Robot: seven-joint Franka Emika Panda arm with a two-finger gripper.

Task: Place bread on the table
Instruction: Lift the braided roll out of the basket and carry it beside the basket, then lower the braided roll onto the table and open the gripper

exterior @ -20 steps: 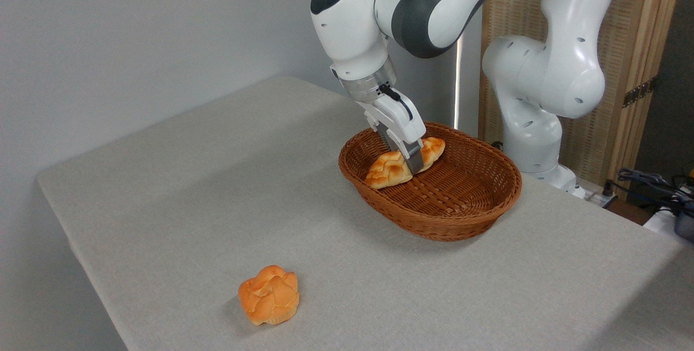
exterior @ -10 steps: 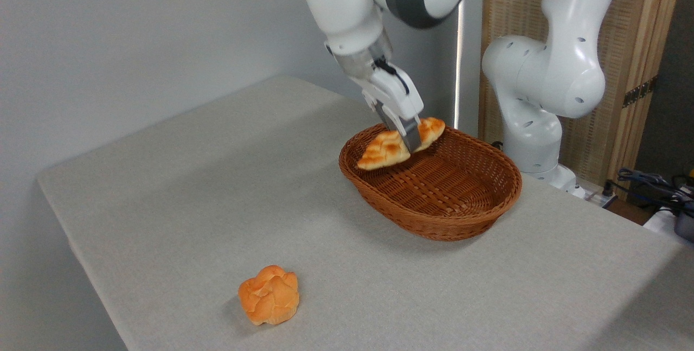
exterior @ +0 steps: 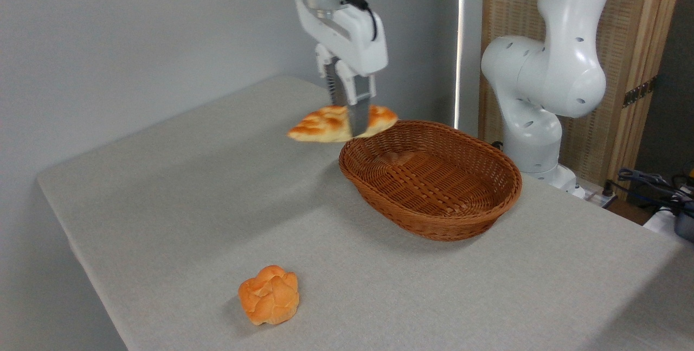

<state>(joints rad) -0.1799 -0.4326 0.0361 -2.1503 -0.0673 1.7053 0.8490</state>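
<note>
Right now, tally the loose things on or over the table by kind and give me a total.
Braided loaf, held in the gripper above the table: 1
Round knotted bun, on the cloth: 1
Wicker basket, nothing in it: 1
Total: 3

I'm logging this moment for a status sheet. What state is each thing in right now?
bread: held in the air, clear of the basket, roughly level
claw: shut on the bread, pointing down
basket: upright on the table, nothing in it
bun: resting on the table, untouched
</note>
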